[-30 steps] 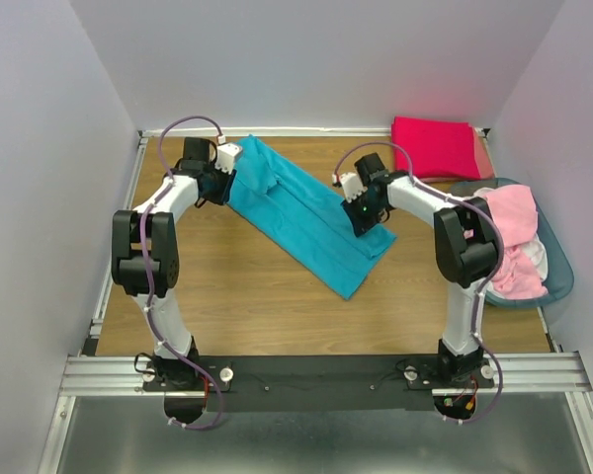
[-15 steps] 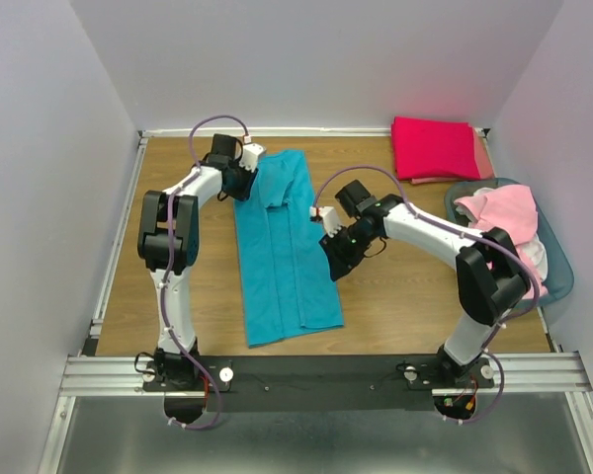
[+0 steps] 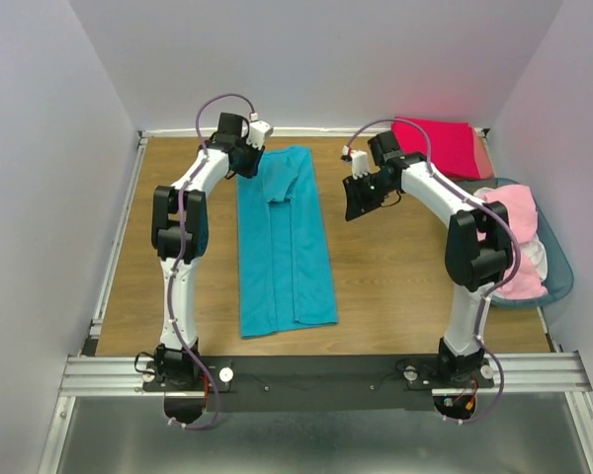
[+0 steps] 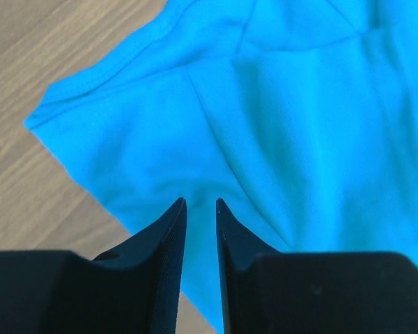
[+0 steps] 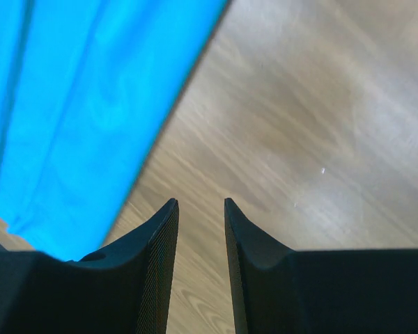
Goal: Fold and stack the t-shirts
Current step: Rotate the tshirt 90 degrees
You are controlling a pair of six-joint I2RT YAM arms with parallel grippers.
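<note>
A teal t-shirt (image 3: 282,247) lies flat on the wooden table (image 3: 395,286), folded into a long narrow strip that runs from the far edge toward the arms. My left gripper (image 3: 249,166) hovers over its far left corner. In the left wrist view the jaws (image 4: 200,202) stand narrowly apart above the teal cloth (image 4: 279,104), with nothing between them. My right gripper (image 3: 354,205) is open and empty over bare wood, right of the strip. In the right wrist view (image 5: 200,202) the shirt's edge (image 5: 76,118) is at the left. A folded crimson-pink t-shirt (image 3: 435,146) lies at the back right on a salmon one (image 3: 482,158).
A blue-tinted plastic basket (image 3: 563,276) at the right edge holds several crumpled light pink shirts (image 3: 509,212). Walls close in the table on the left, back and right. A metal rail (image 3: 316,370) runs along the near edge.
The teal shirt swung from a slanted lie to a straight strip along the table's depth. My right gripper let go of it and rose. My left gripper shifted slightly right.
</note>
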